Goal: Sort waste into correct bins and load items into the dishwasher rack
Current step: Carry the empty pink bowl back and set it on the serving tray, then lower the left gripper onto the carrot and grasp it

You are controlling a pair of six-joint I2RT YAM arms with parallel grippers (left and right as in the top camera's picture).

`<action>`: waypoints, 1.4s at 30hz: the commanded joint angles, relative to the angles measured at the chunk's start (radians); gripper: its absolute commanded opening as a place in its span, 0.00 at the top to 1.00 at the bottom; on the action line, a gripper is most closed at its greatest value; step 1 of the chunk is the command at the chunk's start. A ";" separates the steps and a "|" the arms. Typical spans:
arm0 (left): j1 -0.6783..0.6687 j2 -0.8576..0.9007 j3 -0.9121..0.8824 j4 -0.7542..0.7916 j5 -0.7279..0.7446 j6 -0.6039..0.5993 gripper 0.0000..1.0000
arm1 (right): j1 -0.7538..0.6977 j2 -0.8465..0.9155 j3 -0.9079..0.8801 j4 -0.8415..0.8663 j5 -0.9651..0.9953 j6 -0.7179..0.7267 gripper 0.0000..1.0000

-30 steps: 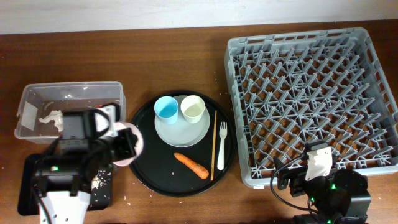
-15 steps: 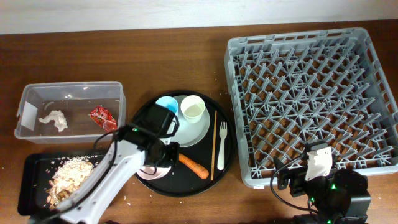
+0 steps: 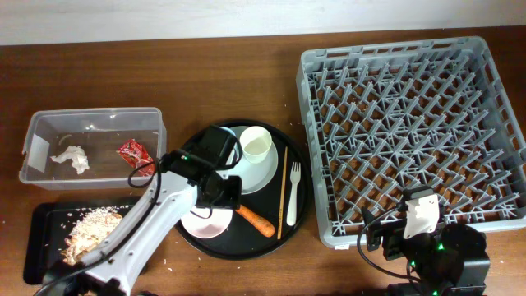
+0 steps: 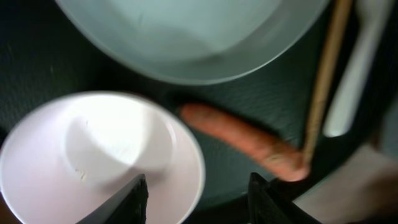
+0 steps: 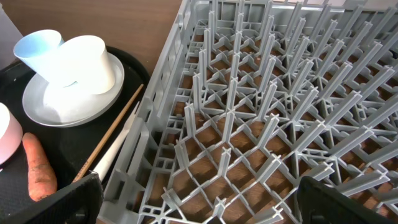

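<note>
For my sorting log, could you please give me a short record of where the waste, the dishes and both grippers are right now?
clear tub: tissue, red wrapper
black tray: food scraps
round tray: bowl, carrot, fork, chopstick, plate bearing cream cup, blue cup
rack: nothing loaded
left gripper: open, above bowl and carrot
right gripper: open, at rack's near edge

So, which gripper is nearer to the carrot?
Left. The left gripper hangs right beside the carrot; the right gripper sits by the rack's front edge, well away.
</note>
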 commanded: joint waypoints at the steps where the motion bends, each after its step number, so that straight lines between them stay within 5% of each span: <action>1: -0.069 -0.058 0.036 -0.007 0.022 -0.085 0.50 | -0.006 -0.003 0.009 0.001 -0.002 0.011 0.01; 4: -0.160 -0.058 0.035 0.027 0.038 -0.101 0.46 | -0.006 -0.003 0.009 0.000 -0.002 0.011 0.01; 5: -0.192 -0.058 0.035 0.048 0.070 -0.101 0.01 | -0.006 -0.003 0.009 0.001 -0.002 0.011 0.01; 7: -0.230 -0.058 0.035 0.082 0.075 -0.101 0.01 | -0.006 -0.003 0.009 0.000 -0.002 0.011 0.01; 8: -0.254 -0.058 0.035 0.109 0.075 -0.109 0.21 | -0.006 -0.003 0.009 0.000 -0.002 0.011 0.01; 11: -0.320 -0.056 0.034 0.117 0.002 -0.362 0.48 | -0.006 -0.003 0.009 0.001 -0.002 0.011 0.01; 13: -0.399 -0.052 0.019 0.111 -0.134 -0.646 0.48 | -0.006 -0.003 0.009 0.001 -0.002 0.011 0.01; 16: -0.485 -0.042 -0.006 0.111 -0.273 -0.895 0.48 | -0.006 -0.003 0.009 0.000 -0.002 0.011 0.01; 21: -0.491 -0.003 -0.050 0.124 -0.382 -0.994 0.54 | -0.006 -0.003 0.009 0.000 -0.002 0.011 0.01; 42: -0.425 0.203 -0.063 0.167 -0.303 -1.008 0.56 | -0.006 -0.003 0.009 0.001 -0.002 0.011 0.01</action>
